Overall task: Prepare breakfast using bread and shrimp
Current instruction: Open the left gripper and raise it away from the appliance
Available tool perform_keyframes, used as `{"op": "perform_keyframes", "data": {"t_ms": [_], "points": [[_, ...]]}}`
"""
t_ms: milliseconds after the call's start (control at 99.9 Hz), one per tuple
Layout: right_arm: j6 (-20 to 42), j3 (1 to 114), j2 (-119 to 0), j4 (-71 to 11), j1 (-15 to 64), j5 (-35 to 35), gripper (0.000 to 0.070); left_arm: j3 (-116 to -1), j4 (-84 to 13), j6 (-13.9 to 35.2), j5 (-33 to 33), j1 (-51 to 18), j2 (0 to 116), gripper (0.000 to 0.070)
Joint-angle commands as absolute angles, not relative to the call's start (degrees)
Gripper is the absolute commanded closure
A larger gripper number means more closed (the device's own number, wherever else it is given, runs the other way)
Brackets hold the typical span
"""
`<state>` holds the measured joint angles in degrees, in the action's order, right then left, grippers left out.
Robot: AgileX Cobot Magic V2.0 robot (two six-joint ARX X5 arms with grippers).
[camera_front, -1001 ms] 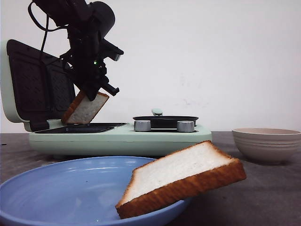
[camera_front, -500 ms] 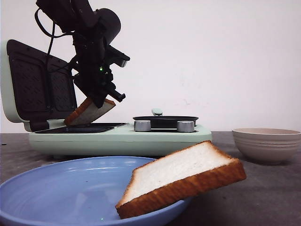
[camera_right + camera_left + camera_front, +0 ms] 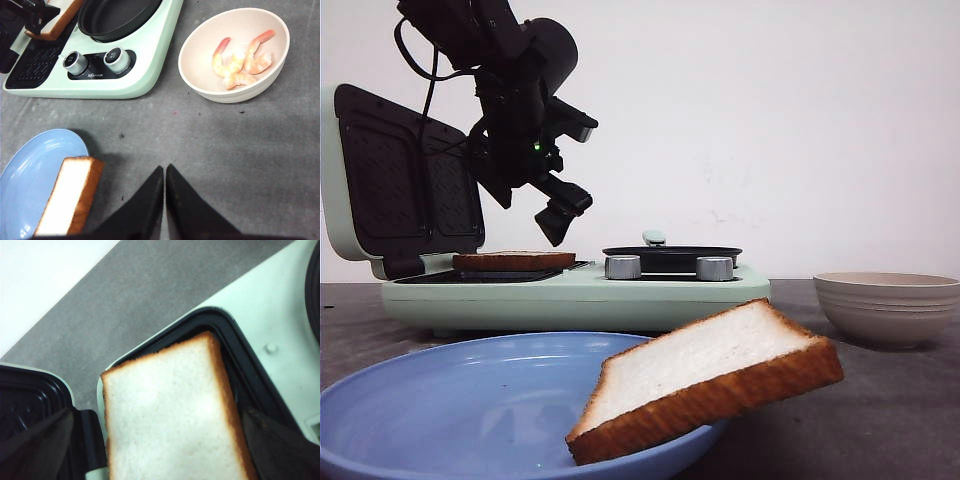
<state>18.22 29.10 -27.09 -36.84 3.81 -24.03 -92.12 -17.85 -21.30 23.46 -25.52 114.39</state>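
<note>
— At left of the front view, our grill (image 3: 570, 290) stands open, and one bread slice (image 3: 513, 261) lies flat on its plate. We see the left gripper (image 3: 535, 205) above, jaws apart.
— Lower centre, the second slice (image 3: 705, 385) leans on our blue plate (image 3: 440, 400), waiting. Shrimp (image 3: 242, 59) sit in the bowl (image 3: 200, 55); the right gripper (image 3: 165, 175) is pressed together.

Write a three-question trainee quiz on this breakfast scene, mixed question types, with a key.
1. True or false: a bread slice lies flat on the sandwich maker's plate.
2. Where is the shrimp? A) blue plate B) beige bowl C) black pan
3. Fill in: the second bread slice leans on the rim of the ___ plate.

Key: 1 true; 2 B, in the beige bowl; 3 blue.
</note>
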Motion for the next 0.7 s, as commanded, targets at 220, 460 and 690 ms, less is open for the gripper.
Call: {"op": "perform_keyframes", "data": {"t_ms": [220, 460, 690], "points": [[17.5, 29.8, -27.2, -36.2, 4.0, -24.2, 0.07, -104.0, -26.7, -14.6, 13.8, -25.9, 115.8, 0.0051], [17.5, 29.8, -27.2, -36.2, 4.0, -24.2, 0.07, -116.5, -37.1, -8.9, 4.0, -25.0, 115.6, 0.0065], [17.5, 29.8, -27.2, -36.2, 4.0, -24.2, 0.07, -122.5, -41.2, -5.2, -11.1, -22.7, 111.9, 0.0197]]}}
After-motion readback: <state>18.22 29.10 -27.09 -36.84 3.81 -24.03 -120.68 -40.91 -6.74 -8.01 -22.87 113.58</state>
